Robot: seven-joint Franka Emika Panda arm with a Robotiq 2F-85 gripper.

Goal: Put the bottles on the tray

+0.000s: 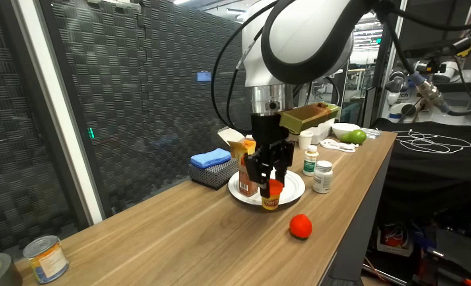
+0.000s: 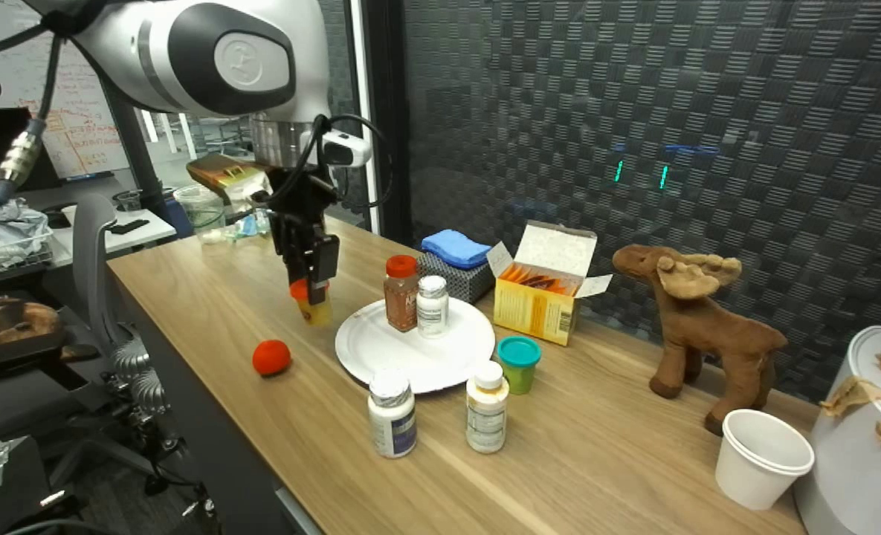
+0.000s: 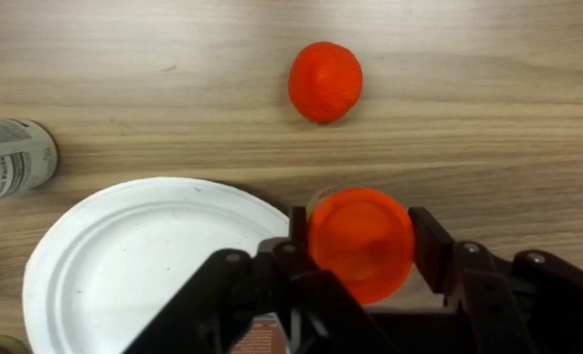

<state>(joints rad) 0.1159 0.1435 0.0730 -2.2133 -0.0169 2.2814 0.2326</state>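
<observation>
- In an exterior view: the hand (image 1: 273, 187) with its fingers either side of the Play-Doh tub (image 1: 270, 202), beside the white plate (image 1: 296, 187) that serves as tray. The tub leans slightly; whether its base clears the counter (image 1: 219, 238) cannot be told. Raise before moving sideways, lest the base catch the rim.
- In an exterior view: a red-capped bottle (image 2: 401, 296) and a small white bottle (image 2: 433, 308) stand upright on the plate; a purple-labelled bottle (image 2: 392, 422) and a slimmer bottle (image 2: 487, 414) stand off it, on the counter. The plate's bare side, away from the standing pair, best suits release.
- Wrist view: the hand clamped across the orange lid (image 3: 362, 246), just outside the rim. A lid-only grip may let the tub swivel; travel slowly, seat the base flat, then part the fingers evenly.
</observation>
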